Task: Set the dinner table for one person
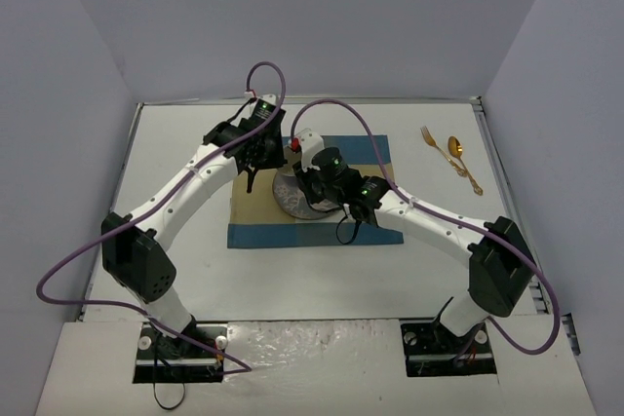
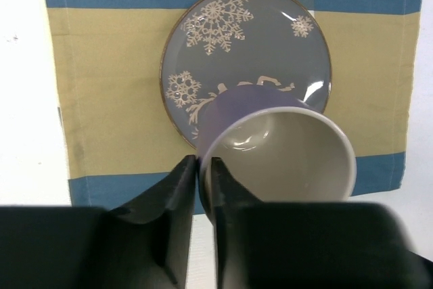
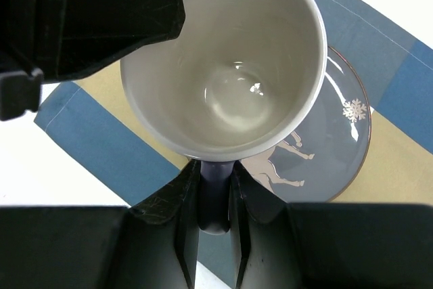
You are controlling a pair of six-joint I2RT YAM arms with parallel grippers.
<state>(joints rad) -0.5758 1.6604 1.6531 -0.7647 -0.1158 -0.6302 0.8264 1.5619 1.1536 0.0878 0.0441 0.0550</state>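
A lilac mug (image 2: 284, 147) with a white inside hangs over a grey-blue snowflake plate (image 2: 250, 45). My left gripper (image 2: 204, 170) is shut on the mug's rim wall, one finger inside and one outside. My right gripper (image 3: 215, 194) is shut on the mug's handle, with the mug (image 3: 223, 65) just ahead of it. In the top view both grippers, left (image 1: 255, 170) and right (image 1: 310, 182), meet over the plate (image 1: 289, 199), and the mug is mostly hidden between them. The plate lies on a blue-and-tan placemat (image 1: 253, 213) on the white dinner table (image 1: 175, 158).
A gold fork (image 1: 429, 136) and a gold spoon (image 1: 455, 148) lie at the far right of the table. Pale lilac walls close in the table on three sides. The left gripper's body (image 3: 88, 18) fills the upper left of the right wrist view.
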